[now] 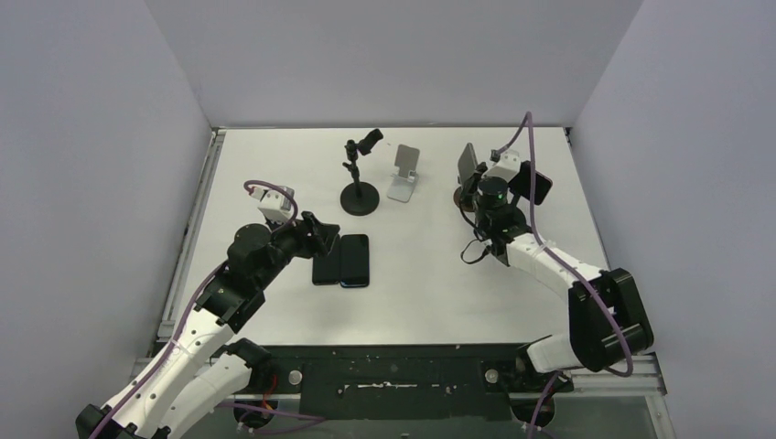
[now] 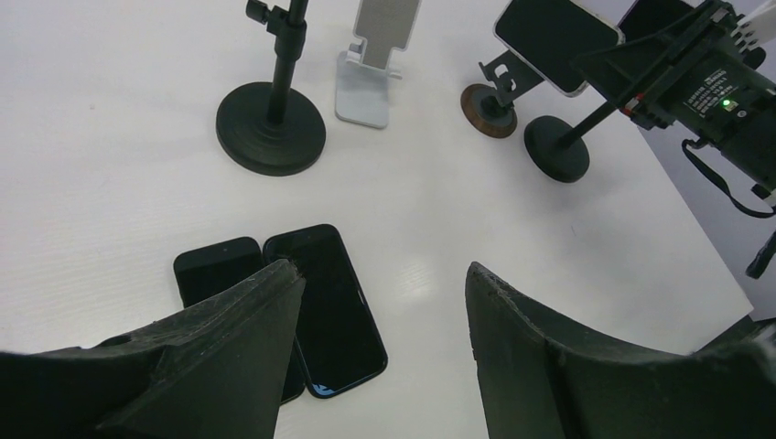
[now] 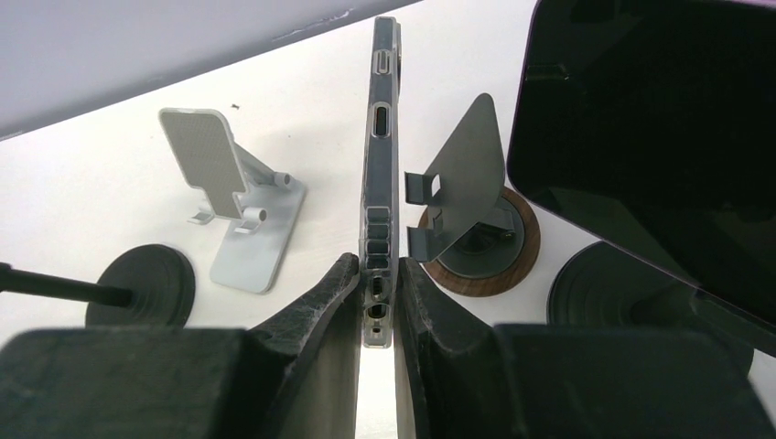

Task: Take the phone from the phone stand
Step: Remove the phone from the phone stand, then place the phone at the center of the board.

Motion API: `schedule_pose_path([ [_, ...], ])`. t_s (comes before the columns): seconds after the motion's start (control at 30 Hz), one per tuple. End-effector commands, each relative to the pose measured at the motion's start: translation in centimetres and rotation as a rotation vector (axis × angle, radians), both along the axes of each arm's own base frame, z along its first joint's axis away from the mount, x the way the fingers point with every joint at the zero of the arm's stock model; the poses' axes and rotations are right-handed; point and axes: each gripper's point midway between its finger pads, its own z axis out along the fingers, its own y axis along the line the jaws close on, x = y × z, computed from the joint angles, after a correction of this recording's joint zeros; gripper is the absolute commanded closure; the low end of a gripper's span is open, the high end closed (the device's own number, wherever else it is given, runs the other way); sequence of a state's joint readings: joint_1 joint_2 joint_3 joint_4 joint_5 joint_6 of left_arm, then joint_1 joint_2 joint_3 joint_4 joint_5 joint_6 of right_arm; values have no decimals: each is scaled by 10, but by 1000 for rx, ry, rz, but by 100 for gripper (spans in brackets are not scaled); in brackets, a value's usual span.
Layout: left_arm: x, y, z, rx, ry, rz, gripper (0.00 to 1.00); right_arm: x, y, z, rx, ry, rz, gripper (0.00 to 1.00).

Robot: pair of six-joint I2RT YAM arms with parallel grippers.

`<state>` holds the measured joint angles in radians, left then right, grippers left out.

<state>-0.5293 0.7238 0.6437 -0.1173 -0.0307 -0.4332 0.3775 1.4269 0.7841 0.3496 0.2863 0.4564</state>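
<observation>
Right hand (image 3: 378, 267) pinches the phone (image 3: 382, 137) edgewise, long axis pointing away.

Surface (image 1: 439, 302): plain white.
Phone (image 3: 380, 174): translucent grey case edge, dark ports.
Phone stand (image 3: 468, 197): grey metal plate; brown wood-grain rim around a dark base.
White stand (image 3: 240, 219): white, with a fine dotted grid on the backplate.
Pole stand (image 1: 360, 187): black throughout.
Mounted phone (image 3: 659, 137): black screen, purple edge.
Flat phones (image 2: 334, 311): glossy black; one with a blue rim.
Left pincer (image 2: 382, 270): matte black.
Right pincer (image 3: 377, 265): black.
Cable (image 1: 528, 123): purple.
Wrist lamp (image 1: 495, 194): green.
</observation>
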Motion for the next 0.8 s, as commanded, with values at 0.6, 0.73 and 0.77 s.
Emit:
schedule_pose_path([
  [0.6, -40, -31, 132, -550, -258, -213, 4, -130, 75, 171, 280, -357, 491, 100],
  [0.73, -50, -43, 148, -727, -272, -320, 3, -158, 88, 193, 355, -411, 610, 100],
  [0.77, -53, -43, 151, -777, -282, -339, 3, -164, 92, 198, 369, -421, 651, 100],
])
